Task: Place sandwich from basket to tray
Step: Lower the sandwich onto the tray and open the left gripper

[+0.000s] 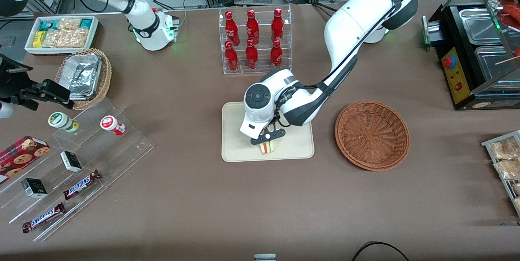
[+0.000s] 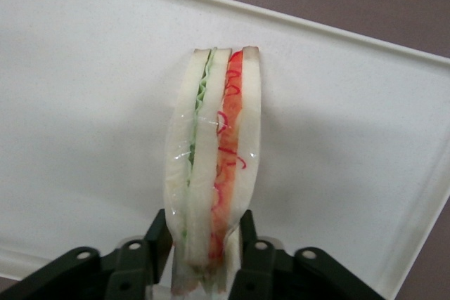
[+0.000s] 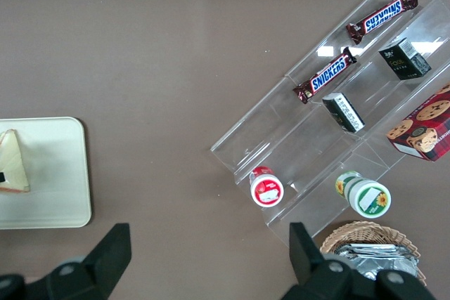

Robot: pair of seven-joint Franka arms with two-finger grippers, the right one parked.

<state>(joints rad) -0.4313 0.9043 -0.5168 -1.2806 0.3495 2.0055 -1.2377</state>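
The sandwich (image 2: 211, 166) stands on edge over the tray (image 1: 235, 147), one end between the fingers of the claw (image 1: 268, 138), whose two black fingers (image 2: 156, 240) flank the outer bread slices on either side, and the claw is opening to let it go. In the wrist view its long axis runs straight out from the claw, with the green layer and the red-orange layer showing as stripes between the pale bread, and a clear wrap seems to glint over it. In the front view it sits under the claw near the tray's rim closest to the camera; whether its lower edge already touches the tray I cannot quite tell, though the parked arm's camera shows the wedge (image 3: 14, 161) low against the cream surface. The coming move turns on that small gap: the sandwich hangs directly below the claw, release is already under way, and I judge it may tip onto a flat face once let go. The reddish-brown basket (image 1: 372, 135) lies empty on the bench beside the tray, toward the working arm's end. Farther from the camera stands a clear rack of red bottles (image 1: 252, 41), their script too small to read; toward the parked arm's end, two bars marked SNICKERS (image 1: 81, 184) lie on clear steps.
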